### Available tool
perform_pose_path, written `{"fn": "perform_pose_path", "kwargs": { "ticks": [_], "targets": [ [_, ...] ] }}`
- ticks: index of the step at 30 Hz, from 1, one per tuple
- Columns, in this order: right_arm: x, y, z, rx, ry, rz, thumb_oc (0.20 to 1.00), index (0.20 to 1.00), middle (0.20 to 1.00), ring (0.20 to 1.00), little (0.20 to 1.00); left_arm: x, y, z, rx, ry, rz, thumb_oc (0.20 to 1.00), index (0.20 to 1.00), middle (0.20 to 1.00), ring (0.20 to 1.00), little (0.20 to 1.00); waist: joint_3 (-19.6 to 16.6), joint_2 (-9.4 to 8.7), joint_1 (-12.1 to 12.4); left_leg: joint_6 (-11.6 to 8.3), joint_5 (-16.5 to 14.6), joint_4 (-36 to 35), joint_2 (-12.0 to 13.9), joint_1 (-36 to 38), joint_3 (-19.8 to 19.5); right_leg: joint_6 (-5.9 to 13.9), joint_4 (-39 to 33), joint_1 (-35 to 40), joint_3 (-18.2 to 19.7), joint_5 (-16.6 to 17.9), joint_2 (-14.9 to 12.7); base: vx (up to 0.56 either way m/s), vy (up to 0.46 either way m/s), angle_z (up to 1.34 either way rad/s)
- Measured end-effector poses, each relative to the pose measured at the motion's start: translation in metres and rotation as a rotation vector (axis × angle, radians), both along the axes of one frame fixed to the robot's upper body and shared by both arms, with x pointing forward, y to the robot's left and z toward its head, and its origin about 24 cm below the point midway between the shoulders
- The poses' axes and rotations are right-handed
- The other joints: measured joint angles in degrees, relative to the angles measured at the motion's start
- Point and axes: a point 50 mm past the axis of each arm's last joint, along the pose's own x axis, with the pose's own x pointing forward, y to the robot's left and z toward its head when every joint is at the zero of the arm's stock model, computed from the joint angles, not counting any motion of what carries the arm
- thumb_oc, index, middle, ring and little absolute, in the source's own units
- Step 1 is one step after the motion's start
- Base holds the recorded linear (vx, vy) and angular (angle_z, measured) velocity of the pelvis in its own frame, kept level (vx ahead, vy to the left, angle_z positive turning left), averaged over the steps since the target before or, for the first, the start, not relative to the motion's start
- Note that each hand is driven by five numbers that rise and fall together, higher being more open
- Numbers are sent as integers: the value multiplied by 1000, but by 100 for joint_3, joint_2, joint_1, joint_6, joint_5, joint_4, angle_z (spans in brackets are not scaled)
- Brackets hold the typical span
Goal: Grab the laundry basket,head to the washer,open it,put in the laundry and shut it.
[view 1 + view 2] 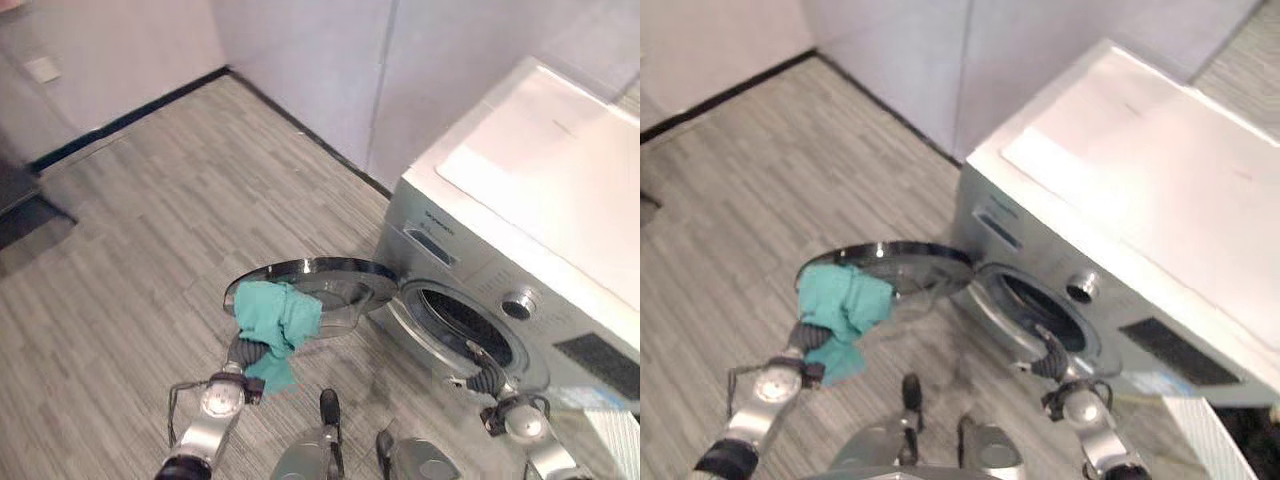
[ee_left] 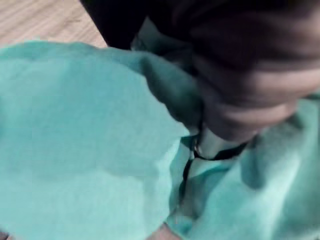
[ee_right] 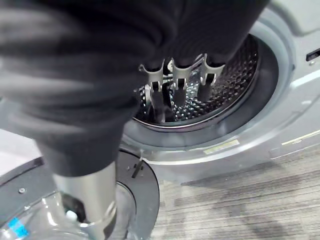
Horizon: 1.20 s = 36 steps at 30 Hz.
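From the head views, the washer (image 1: 520, 270) stands by the wall with its round door (image 1: 320, 285) swung wide open over the grey wood floor (image 1: 130, 260). The left hand (image 1: 250, 352) is holding a teal cloth (image 1: 275, 320) up beside the door (its fingers are hidden in the folds, so I cannot tell how they grip). The left wrist view shows the cloth bunched and wrinkly, so I think it is soft, light and floppy, best pinched in a fat bunch. In the right wrist view, the right hand (image 3: 176, 82) reaches at the drum (image 3: 220, 80), fingers straight, holding nothing.
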Motion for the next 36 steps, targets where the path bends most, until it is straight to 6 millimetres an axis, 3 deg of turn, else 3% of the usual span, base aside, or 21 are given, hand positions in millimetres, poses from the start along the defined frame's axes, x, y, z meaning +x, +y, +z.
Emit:
{"fn": "perform_pose_path", "kwargs": {
  "ticks": [1, 3, 4, 5, 6, 8, 10, 12, 14, 15, 16, 18, 20, 22, 23, 24, 26, 27, 29, 31, 36],
  "targets": [
    [2, 4, 2, 14, -15, 7, 1000, 1000, 1000, 1000, 1000, -4, 2, -2, 6, 13, 2, 200, 200, 200, 200, 200, 8, -40, 171, -24, -21, -1, 9, 96, 97, 36, -32, -62, -377, 24, -188, 116, 59, -142],
    [0, 3, 3, 10, -19, 5, 1000, 1000, 1000, 1000, 1000, -5, 6, -1, 16, 12, 7, 200, 200, 200, 200, 200, 4, -79, 140, -278, -331, 116, 50, 129, 283, 69, -108, -30, -1045, 53, -444, 87, 38, -103],
    [-1, 9, -3, 18, 10, 15, 1000, 1000, 1000, 1000, 1000, -13, 11, -4, 23, 25, 21, 200, 200, 200, 200, 200, 25, -259, 404, -875, -707, 324, 223, 175, 862, -119, -149, -132, -2264, 272, -724, 23, -15, -143],
    [3, 16, 2, 32, -18, 37, 1000, 1000, 1000, 1000, 1000, -23, 20, -7, 46, 54, 35, 200, 200, 200, 200, 200, 32, -428, 442, -389, -985, 977, 348, -30, 990, 47, -99, -130, -2460, 371, -947, 52, -54, -163],
    [3, 16, 4, 30, -32, 42, 1000, 1000, 1000, 1000, 1000, -29, 22, -13, 52, 87, 40, 200, 200, 200, 200, 200, 39, -376, 415, -136, -1127, 1250, 442, -85, 1024, 46, -103, -65, -2496, 365, -1063, 76, -90, -88],
    [2, 14, 2, 19, -16, 39, 1000, 1000, 1000, 1000, 1000, -32, 18, -18, 47, 109, 49, 200, 200, 200, 200, 200, -1, -374, 404, -299, -1130, 1178, 517, -37, 1202, 39, 3, -165, -2828, 392, -1148, 90, -152, -56],
    [-7, 6, -1, 15, -3, 1, 1000, 1000, 1000, 1000, 1000, -33, 14, -20, 39, 118, 34, 200, 200, 200, 200, 200, -18, -385, 179, -520, -968, 904, 534, 10, 1305, -32, -18, -206, -2216, 348, -691, 73, -243, -25],
    [-15, -1, -6, 0, 26, -17, 1000, 1000, 1000, 1000, 1000, -36, 12, -22, 33, 123, 29, 200, 200, 200, 200, 200, -32, -407, 172, -551, -930, 949, 519, 43, 1447, -148, -113, -114, -2204, 285, -431, 60, -243, -31],
    [-16, -7, -7, -4, 29, -50, 1000, 1000, 1000, 1000, 1000, -32, 7, -21, 19, 115, 20, 200, 200, 200, 200, 200, 47, -310, 183, -558, -897, 1685, 769, -183, 1522, -735, -325, 28, -1846, 213, -49, 26, -88, -33],
    [-17, -8, -7, -6, 35, -52, 1000, 1000, 1000, 1000, 1000, -33, 5, -22, 15, 118, 13, 200, 200, 200, 200, 200, 50, -307, 229, -603, -852, 1850, 821, -193, 1479, -849, -423, 77, -1799, 364, -62, 1, -12, -54],
    [-17, -8, -9, -9, 42, -50, 1000, 1000, 1000, 1000, 1000, -34, 3, -23, 11, 122, 12, 200, 200, 200, 200, 200, 56, -291, 237, -586, -824, 2175, 895, -284, 1217, -853, -478, 96, -1697, 369, -8, 4, 35, -78],
    [-8, -10, -3, -21, 17, -44, 1000, 1000, 1000, 1000, 1000, -34, -5, -26, -11, 122, 11, 200, 200, 200, 200, 200, 82, -192, 202, -704, -995, 2498, 951, -627, 192, -861, -789, 221, -1446, 619, 192, -80, 91, -64],
    [-7, -14, -4, -36, 23, -46, 1000, 1000, 1000, 1000, 1000, -25, -16, -23, -24, 99, -17, 200, 200, 200, 200, 200, 127, -199, 288, -788, -1045, 1983, 719, -674, -585, -887, -868, 101, -1113, 767, 182, -78, 90, -69],
    [3, -17, 1, -50, 0, -49, 1000, 1000, 1000, 1000, 1000, -17, -26, -22, -36, 86, -48, 200, 200, 200, 200, 200, 271, -188, 247, -850, -949, 1445, 652, -794, -921, -838, -1120, 78, -908, 1004, 217, -60, 158, -80],
    [8, -21, 4, -67, -9, -55, 1000, 1000, 1000, 1000, 1000, -5, -34, -20, -45, 73, -64, 200, 200, 200, 200, 200, 457, -116, 225, -945, -731, 998, 555, -906, -1355, -770, -1269, 70, -783, 1114, 286, -79, 226, -71],
    [8, -22, 4, -71, -9, -57, 1000, 1000, 1000, 1000, 1000, 1, -37, -15, -47, 52, -74, 200, 200, 200, 200, 200, 534, -74, 216, -925, -639, 833, 523, -862, -1459, -724, -1292, 52, -650, 1147, 343, -143, 248, -104],
    [14, -19, 7, -73, -28, -48, 1000, 1000, 1000, 1000, 1000, 4, -35, -12, -43, 32, -67, 200, 200, 200, 200, 200, 600, -3, 235, -834, -184, 678, 577, -814, -1444, -668, -1107, -196, -326, 1156, 459, -216, 254, -118],
    [22, -15, 12, -76, -56, -33, 1000, 1000, 1000, 1000, 1000, 19, -35, 2, -24, -32, -61, 200, 200, 200, 200, 200, 803, -88, 212, -672, -45, 800, 469, -1050, -1005, -449, -496, -841, 8, 964, 280, -196, 250, -111],
    [27, -11, 14, -73, -66, -23, 1000, 1000, 1000, 1000, 1000, 32, -34, 14, -16, -83, -62, 200, 200, 200, 200, 200, 1014, -69, 186, -647, -48, 795, 292, -1110, -897, -310, -371, -957, 22, 885, 85, -133, 123, -54],
    [29, -4, 13, -59, -66, -14, 1000, 1000, 1000, 1000, 1000, 42, -33, 27, 17, -140, -76, 200, 200, 200, 200, 200, 1129, -234, 263, -465, -271, 1187, 290, -1311, -475, -287, 217, -1443, 105, 795, -81, -84, 20, -53],
    [60, 6, 43, -26, -195, 0, 1000, 1000, 1000, 1000, 1000, 81, -38, 74, 19, -312, -74, 200, 200, 200, 200, 200, 1675, -281, 52, -406, -819, 2500, 370, -2308, -399, -370, 1225, -2288, 54, 408, -115, -18, -14, -16]
  ]
}}
